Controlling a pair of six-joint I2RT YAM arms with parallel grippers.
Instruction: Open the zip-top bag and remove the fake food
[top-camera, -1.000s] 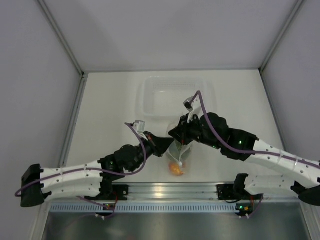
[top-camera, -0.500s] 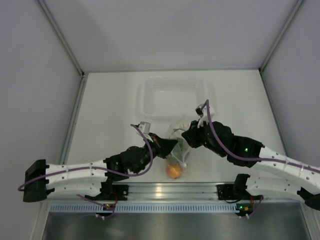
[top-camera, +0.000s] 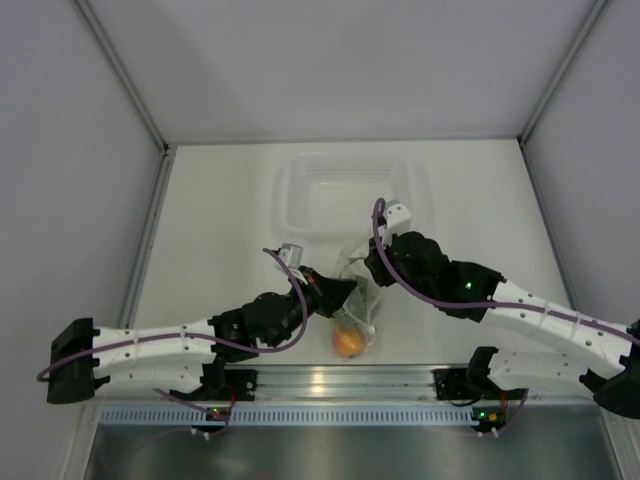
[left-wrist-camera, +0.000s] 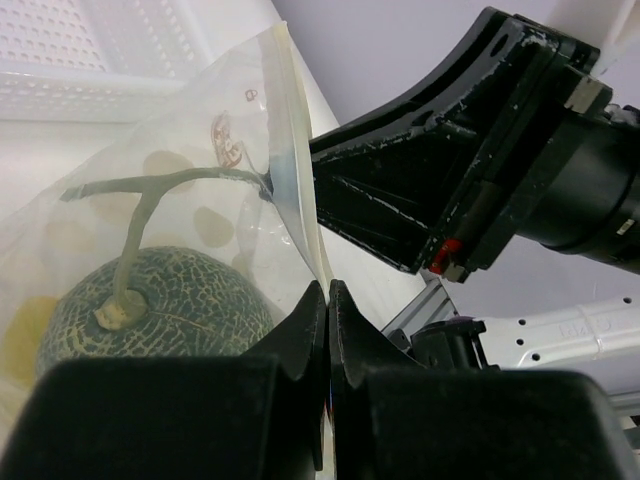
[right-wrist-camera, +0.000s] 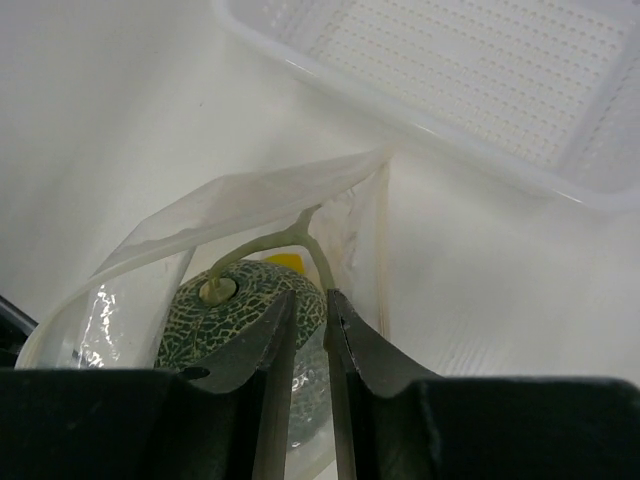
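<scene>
The zip-top bag (top-camera: 362, 306) stands open-mouthed near the table's front edge. In it are a green netted melon (right-wrist-camera: 250, 300) with a pale T-shaped stem (right-wrist-camera: 262, 243), a yellow fruit (right-wrist-camera: 286, 261) behind it and an orange fruit (top-camera: 347, 342) at the bottom. My left gripper (top-camera: 343, 291) is shut on the bag's rim, as the left wrist view (left-wrist-camera: 327, 287) shows. My right gripper (top-camera: 366, 270) hangs over the bag's mouth. In its wrist view (right-wrist-camera: 309, 296) the jaws stand a narrow gap apart, with one end of the stem at the right fingertip.
A rigid clear tub (top-camera: 345, 195) with a perforated floor sits just behind the bag, its rim showing in the right wrist view (right-wrist-camera: 420, 120). The metal rail (top-camera: 330, 382) of the table's front edge lies just below the bag.
My right gripper came down lower over the bag's mouth with its wrist turned. My left arm shifted slightly right a second ago and has held the rim still since.
</scene>
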